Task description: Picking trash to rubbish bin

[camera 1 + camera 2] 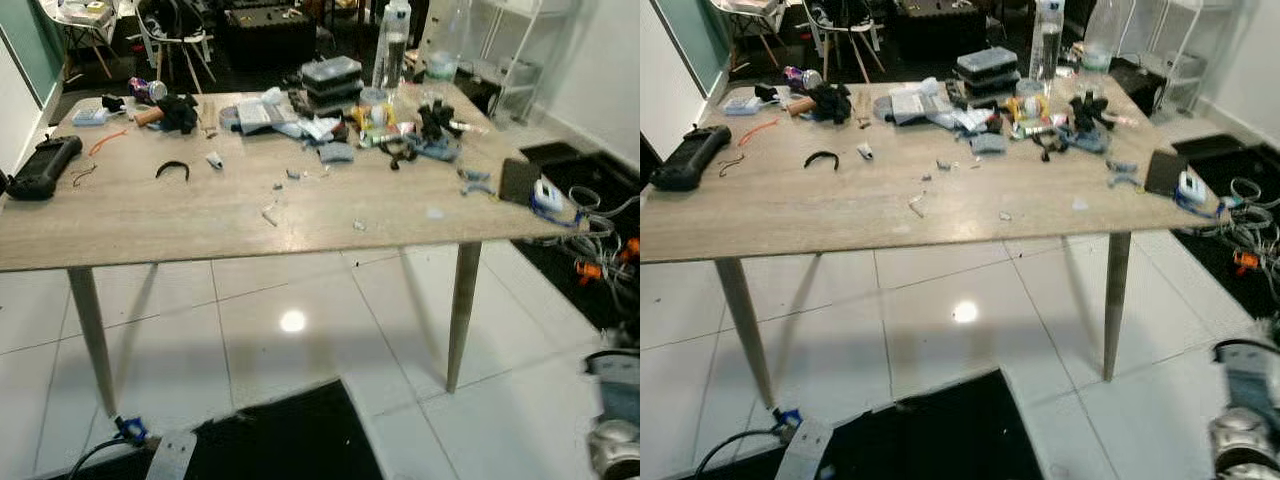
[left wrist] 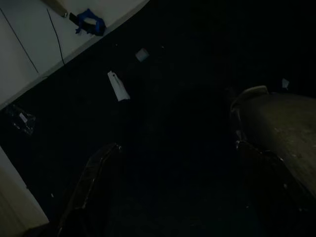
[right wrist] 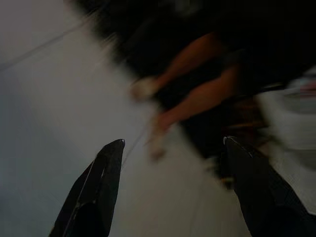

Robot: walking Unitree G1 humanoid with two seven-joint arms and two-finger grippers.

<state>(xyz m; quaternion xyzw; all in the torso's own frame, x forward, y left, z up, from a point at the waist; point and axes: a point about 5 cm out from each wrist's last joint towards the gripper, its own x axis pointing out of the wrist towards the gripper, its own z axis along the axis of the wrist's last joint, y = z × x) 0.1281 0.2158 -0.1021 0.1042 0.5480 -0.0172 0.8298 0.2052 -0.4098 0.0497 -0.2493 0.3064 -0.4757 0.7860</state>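
Nearest the robot, a black mat (image 1: 290,440) lies on the white tiled floor (image 1: 280,330), with a cable tied in blue (image 1: 128,430) at its edge. The left pincer (image 2: 175,153) hangs low over this mat, its two fingers spread wide and holding nothing; small pale scraps (image 2: 118,85) lie on the mat ahead of it. The right pincer (image 3: 173,148) is likewise spread wide and empty, its view blurred, over floor near what look like a person's bare legs.

Beyond stands the tabletop (image 1: 200,225). The trash to collect is judged to be the small litter on its near-middle: a white scrap (image 1: 269,215), a crumpled bit (image 1: 359,226) and a pale piece (image 1: 214,159). A black curved band (image 1: 172,169) lies just beside them; a black controller (image 1: 40,166) rests at the left edge.

At the far side sits a dense clutter of stacked cases (image 1: 331,80), bottles (image 1: 391,45) and tools.

Procedure, as judged: the step in hand is approach.
- Close on the near edge squarely before raising an arm.
- Take the isolated near scraps first.
- Pinch flat scraps at an edge.
- No bin can be made out; locate it before lifting.
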